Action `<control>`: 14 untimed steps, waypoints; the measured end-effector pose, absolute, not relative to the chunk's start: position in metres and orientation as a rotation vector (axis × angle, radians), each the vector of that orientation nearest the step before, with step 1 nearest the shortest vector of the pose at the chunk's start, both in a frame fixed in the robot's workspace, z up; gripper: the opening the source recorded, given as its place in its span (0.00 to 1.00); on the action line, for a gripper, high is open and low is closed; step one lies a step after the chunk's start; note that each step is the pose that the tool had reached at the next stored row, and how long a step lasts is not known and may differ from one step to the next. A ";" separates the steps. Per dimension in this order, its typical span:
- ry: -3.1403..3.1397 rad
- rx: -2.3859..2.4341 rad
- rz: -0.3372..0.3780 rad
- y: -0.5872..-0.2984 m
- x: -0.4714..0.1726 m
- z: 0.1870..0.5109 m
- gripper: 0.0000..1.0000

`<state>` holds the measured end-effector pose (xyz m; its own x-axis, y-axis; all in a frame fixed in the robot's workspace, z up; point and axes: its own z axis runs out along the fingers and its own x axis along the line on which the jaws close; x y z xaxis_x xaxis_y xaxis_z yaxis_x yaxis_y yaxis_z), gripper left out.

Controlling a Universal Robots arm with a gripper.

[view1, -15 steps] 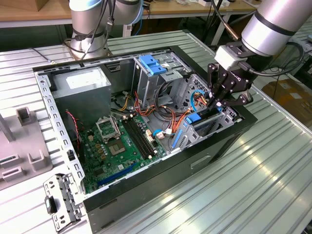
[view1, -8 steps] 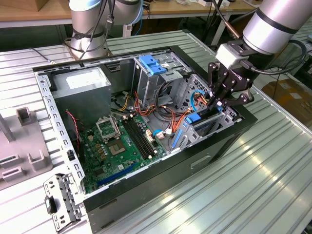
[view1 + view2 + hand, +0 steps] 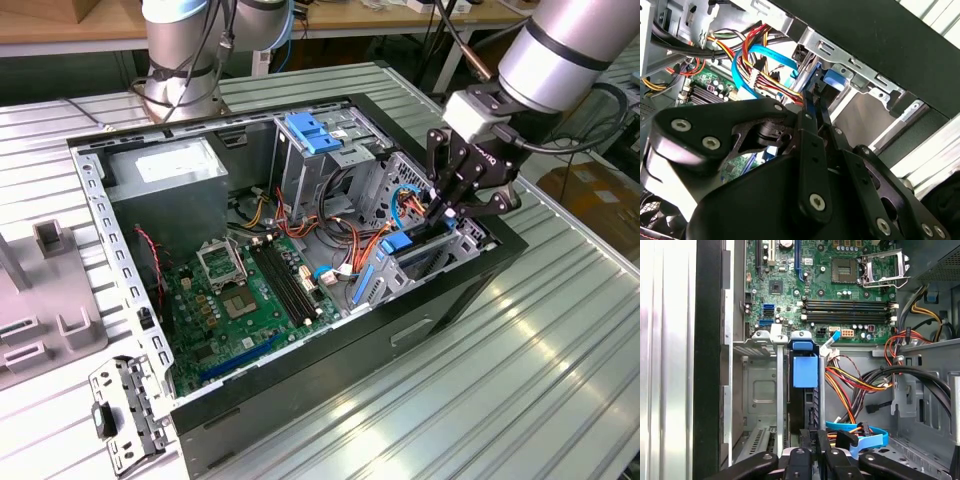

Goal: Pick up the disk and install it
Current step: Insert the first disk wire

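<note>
Fingers [image 3: 816, 450] of the gripper [image 3: 441, 214] are pinching the disk [image 3: 806, 395] on edge, pressed against its end; it is standing in the drive bay [image 3: 760, 390] at the case's [image 3: 330, 400] right end, its long axis running straight away from the jaws.

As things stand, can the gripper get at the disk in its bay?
Probably yes: the gripper is already down on the disk's rear edge in the drive cage, with the fingers closed on it; the loose cables lie beside, not across.
</note>
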<state>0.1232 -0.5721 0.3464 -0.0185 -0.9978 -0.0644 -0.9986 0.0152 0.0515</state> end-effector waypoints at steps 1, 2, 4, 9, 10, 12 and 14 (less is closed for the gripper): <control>2.230 -2.193 0.132 -0.572 0.123 0.346 0.17; 2.227 -2.190 0.139 -0.572 0.124 0.346 0.17; 2.223 -2.187 0.147 -0.572 0.124 0.345 0.17; 2.219 -2.183 0.155 -0.576 0.124 0.345 0.17; 2.219 -2.183 0.155 -0.576 0.124 0.345 0.17; 2.219 -2.183 0.156 -0.576 0.124 0.345 0.17; 2.218 -2.182 0.158 -0.577 0.124 0.344 0.17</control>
<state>0.1238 -0.5766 0.3444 -0.0186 -0.9958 -0.0897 -0.9985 0.0138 0.0538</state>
